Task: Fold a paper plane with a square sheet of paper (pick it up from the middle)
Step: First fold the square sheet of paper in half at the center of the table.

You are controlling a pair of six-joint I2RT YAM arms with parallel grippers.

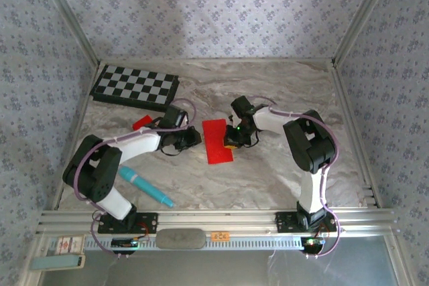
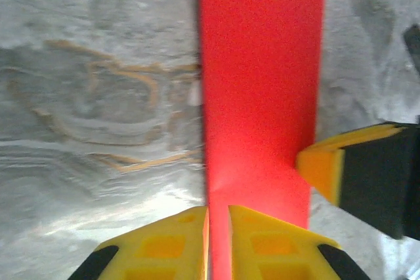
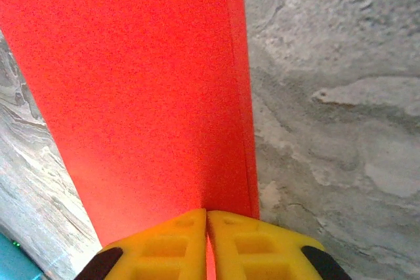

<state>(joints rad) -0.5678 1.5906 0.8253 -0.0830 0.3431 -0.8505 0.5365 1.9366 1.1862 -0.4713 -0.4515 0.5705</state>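
the square sheet of paper [image 1: 217, 140] lies flat near the middle of the worktop [image 1: 281, 85], long axis running 12 to 6 o'clock. it reads as a narrow rectangle, and the right wrist view shows a doubled layer along one long edge [image 3: 244, 96], so i judge the first lengthwise half-fold done. there are no nose corners, wings or dart shape yet, so most of the folding is left.

the left pincer [image 1: 191, 137] sits at the sheet's 9 o'clock edge, fingers [image 2: 172, 244] nearly together with red paper seen through the thin gap, holding nothing. the right pincer [image 1: 233, 140] is at the 3 o'clock edge, its fingers [image 3: 164, 247] pressed together on the paper's rim.

the chequered board [image 1: 134, 87] lies off at 10 o'clock and the teal pen [image 1: 146, 187] at 7.
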